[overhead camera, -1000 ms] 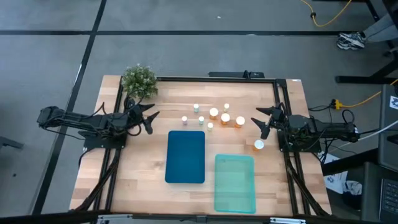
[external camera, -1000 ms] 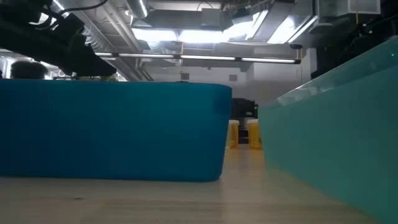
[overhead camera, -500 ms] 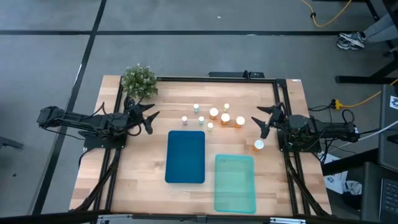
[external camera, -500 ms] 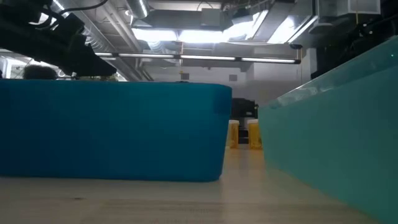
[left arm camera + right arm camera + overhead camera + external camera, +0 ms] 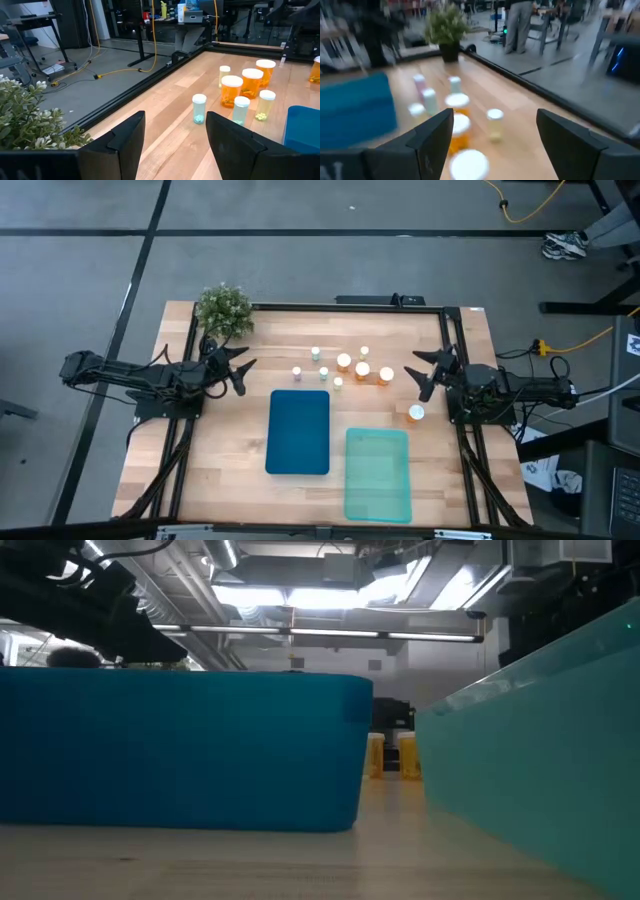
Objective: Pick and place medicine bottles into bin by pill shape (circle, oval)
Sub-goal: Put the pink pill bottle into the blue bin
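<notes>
While the pale, planked wooden table is filling the middle of the high view inside a dark metal frame, the medicine bottles are standing in a loose cluster just above centre, small round upright cylinders with white caps, some with translucent orange bodies and some smaller and pale; one more is standing apart at centre right, just below the right gripper. Below the cluster a smooth dark blue rectangular bin is lying beside a lighter teal bin with see-through walls, set lower and to the right. A bushy green potted plant is sitting at the table's upper left. The left gripper is hovering at centre left with its fingers spread wide and holding nothing; the right gripper is likewise gaping and empty at centre right. In the low view the bins' walls are blocking nearly everything, letting only two orange bottle bodies peek through the gap between them. The right wrist view is smearing the bottles, and the nearest white cap is being cut off at the bottom edge
</notes>
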Robot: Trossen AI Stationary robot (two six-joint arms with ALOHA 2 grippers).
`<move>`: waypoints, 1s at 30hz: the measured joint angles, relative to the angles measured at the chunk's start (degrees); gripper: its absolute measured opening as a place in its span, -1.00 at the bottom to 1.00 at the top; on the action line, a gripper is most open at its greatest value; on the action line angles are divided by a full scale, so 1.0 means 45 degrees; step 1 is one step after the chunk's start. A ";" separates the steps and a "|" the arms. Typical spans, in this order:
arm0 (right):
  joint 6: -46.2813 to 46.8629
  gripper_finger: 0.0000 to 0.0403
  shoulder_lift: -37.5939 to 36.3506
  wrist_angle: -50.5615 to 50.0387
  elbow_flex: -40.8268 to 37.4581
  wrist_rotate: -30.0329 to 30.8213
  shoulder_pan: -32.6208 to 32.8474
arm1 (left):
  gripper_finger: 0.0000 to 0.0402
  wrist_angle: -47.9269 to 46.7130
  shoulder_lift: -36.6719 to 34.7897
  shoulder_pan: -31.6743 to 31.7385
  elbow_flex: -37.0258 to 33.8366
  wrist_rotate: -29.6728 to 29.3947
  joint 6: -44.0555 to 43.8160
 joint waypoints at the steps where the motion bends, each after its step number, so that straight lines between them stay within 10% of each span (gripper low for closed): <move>1: 0.0500 0.42 0.0000 0.0032 -0.0002 0.0002 0.0000 | 0.00 0.0000 0.0000 0.0000 -0.0005 0.0000 0.0000; 21: 0.1021 0.42 0.0000 -0.0163 0.0000 0.0314 0.0000 | 0.00 0.0461 0.0000 0.0133 0.0000 -0.0143 -0.0053; 30: 0.2107 0.42 0.0005 -0.0301 0.0000 0.1646 0.0005 | 0.00 0.0544 -0.0005 0.0549 0.0000 -0.2356 -0.0787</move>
